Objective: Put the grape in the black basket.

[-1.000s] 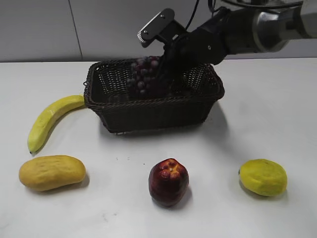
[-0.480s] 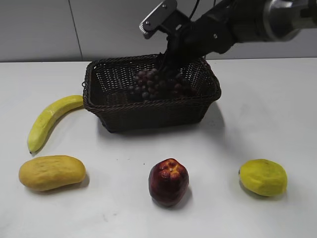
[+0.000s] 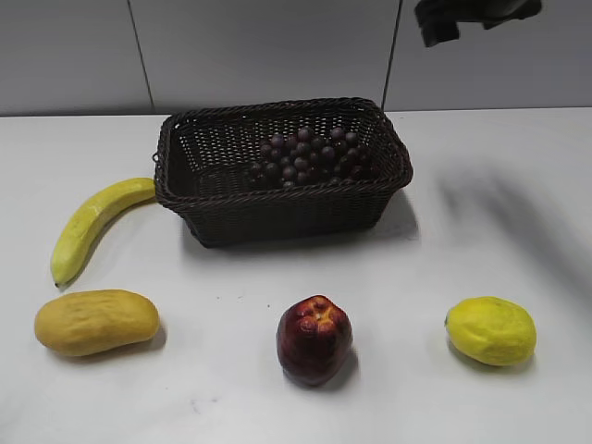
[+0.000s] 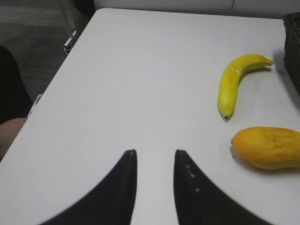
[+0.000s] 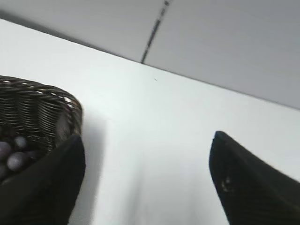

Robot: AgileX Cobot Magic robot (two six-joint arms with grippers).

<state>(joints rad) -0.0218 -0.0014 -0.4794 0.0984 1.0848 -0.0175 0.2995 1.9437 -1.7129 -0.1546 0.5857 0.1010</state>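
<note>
- White table (image 3: 231, 268) is carrying a banana (image 3: 92, 222), mango (image 3: 96, 321), apple (image 3: 314, 339) and lemon (image 3: 491, 330).
- Grape (image 3: 310, 157) is lying inside the basket (image 3: 287, 217), right of its middle.
- Right gripper (image 5: 145, 178) is moving away spread wide, empty, high above the table and clear of the basket.
- Left gripper (image 4: 153, 187) is hovering over bare table, fingers slightly parted, holding nothing.

Below me a bunch of small round dark purple-red grapes (image 3: 310, 155) lies in the dark brown-black woven wicker basket (image 3: 282, 213) on the plain white table (image 3: 213, 277). Around it are a curved yellow banana (image 3: 91, 225), an orange-yellow oblong mango (image 3: 96, 321), a dark red apple (image 3: 314, 338) and a yellow lemon (image 3: 491, 330). My own fingers (image 4: 117, 192) are plain black.
</note>
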